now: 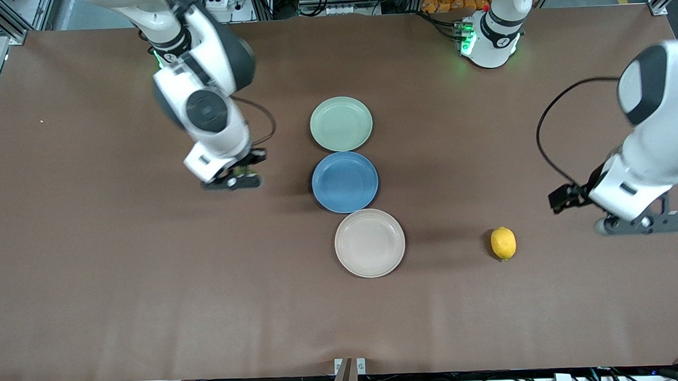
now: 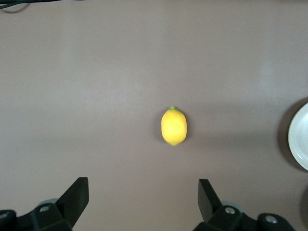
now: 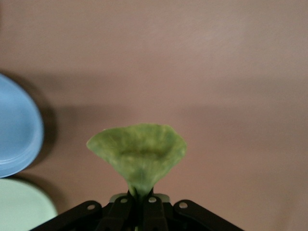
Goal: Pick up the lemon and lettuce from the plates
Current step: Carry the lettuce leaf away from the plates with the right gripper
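Brown counter (image 1: 94,289): lemon (image 1: 503,243) lies lower right of the frame, long axis up-down. Left gripper (image 1: 644,223) jaws spread; right gripper (image 1: 240,180) jaws pinching lettuce (image 3: 137,156), mid-left.

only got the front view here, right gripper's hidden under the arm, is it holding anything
Observer: Yes. In the right wrist view the right gripper is shut on the lettuce, pinching its narrow end, over bare table beside the blue plate.
Operator: ok and the left one, open or shut
Observer: Open. The left wrist view shows the left gripper with its fingers spread wide and nothing between them.
Operator: is the lemon touching those fingers
Observer: No. The lemon lies on the table clear of both fingers, with the rim of the beige plate off to one edge of that view.
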You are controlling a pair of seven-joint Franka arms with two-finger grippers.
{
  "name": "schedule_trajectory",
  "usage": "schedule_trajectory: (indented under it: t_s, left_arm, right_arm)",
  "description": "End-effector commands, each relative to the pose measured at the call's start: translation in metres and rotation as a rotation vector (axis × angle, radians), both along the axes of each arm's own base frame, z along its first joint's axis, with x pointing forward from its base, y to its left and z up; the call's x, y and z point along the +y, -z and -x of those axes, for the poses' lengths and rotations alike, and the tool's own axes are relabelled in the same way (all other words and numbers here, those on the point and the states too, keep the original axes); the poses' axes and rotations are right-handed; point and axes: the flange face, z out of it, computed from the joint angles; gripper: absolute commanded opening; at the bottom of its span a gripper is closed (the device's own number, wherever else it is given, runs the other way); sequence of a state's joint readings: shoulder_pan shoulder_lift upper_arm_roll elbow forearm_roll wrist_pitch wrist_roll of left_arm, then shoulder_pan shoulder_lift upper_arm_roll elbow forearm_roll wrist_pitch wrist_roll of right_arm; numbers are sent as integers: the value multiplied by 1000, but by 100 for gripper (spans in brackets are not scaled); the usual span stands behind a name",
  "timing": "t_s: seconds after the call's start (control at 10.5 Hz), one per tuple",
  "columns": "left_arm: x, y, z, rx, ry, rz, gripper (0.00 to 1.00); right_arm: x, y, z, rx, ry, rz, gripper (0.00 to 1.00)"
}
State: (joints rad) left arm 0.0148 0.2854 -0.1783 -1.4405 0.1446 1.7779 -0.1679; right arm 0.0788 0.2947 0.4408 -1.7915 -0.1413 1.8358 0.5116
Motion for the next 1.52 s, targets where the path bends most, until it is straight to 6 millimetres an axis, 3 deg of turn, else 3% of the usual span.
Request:
schedule_trajectory:
  t_s: [0.0,0.28,0.66,0.95,1.14,1.42]
  left_arm:
    - [-4,-34,24,-2,-18,21,100]
    - [10,-68,46,3,-66,42,100]
    - [14,-114,79,-11,-87,95,100]
    - [21,-123,85,-19,-94,94,100]
    - [34,-122,83,-17,-112,104,100]
    - [26,-120,84,-9,-96,121,100]
  right_arm:
    - [-55,-15,-25,8,-30,-41,0]
    - [-140,-7,-54,19,-67,-41,0]
    - [-215,12,-68,42,-108,-32,0]
    - [-245,46,-74,9,-97,-31,0]
    - [-249,73,-75,-10,-95,-34,0]
    - [-267,122,-74,-43,-77,-36,0]
